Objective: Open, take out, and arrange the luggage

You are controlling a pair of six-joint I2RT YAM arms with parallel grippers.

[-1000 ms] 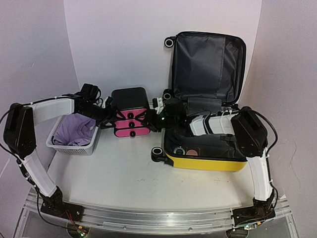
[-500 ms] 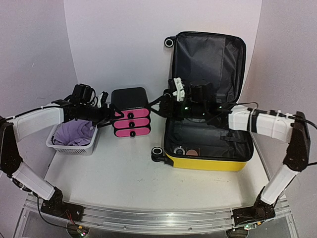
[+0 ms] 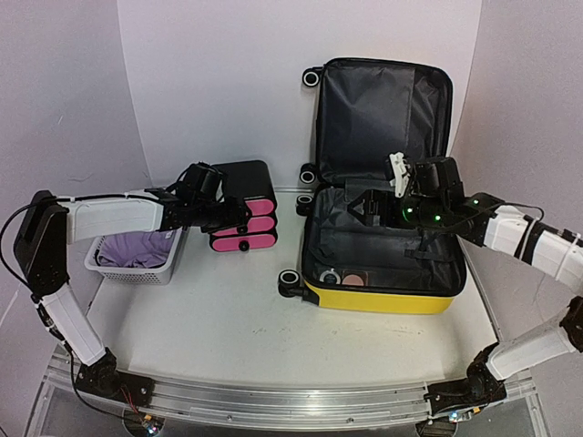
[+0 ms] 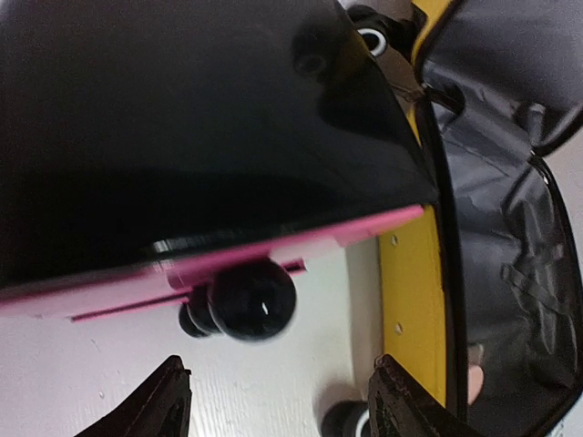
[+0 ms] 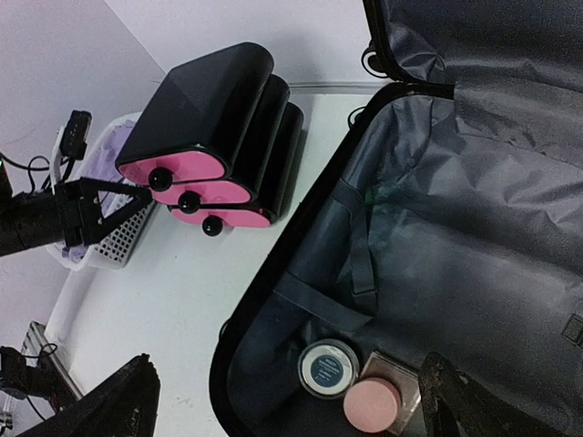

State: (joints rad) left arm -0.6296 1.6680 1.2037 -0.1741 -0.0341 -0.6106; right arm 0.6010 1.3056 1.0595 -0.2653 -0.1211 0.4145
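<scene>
The luggage is a yellow suitcase lying open, its dark grey lined lid standing upright against the wall. In its base lie a round blue-topped jar and a pink-capped pot, seen from the top as the jar and the pot at the near left corner. My right gripper hovers open above the base, and from above the right gripper has nothing in it. My left gripper stands open and empty just short of a black drawer knob.
A black-and-pink drawer box stands left of the suitcase, with the left gripper at its front. A white mesh basket holding purple cloth sits further left. The suitcase's wheels stick out toward the box.
The right arm swung from the drawer box side back over the suitcase base and its jaws spread wider. The left gripper moved right, from the basket to the front of the drawer box.
</scene>
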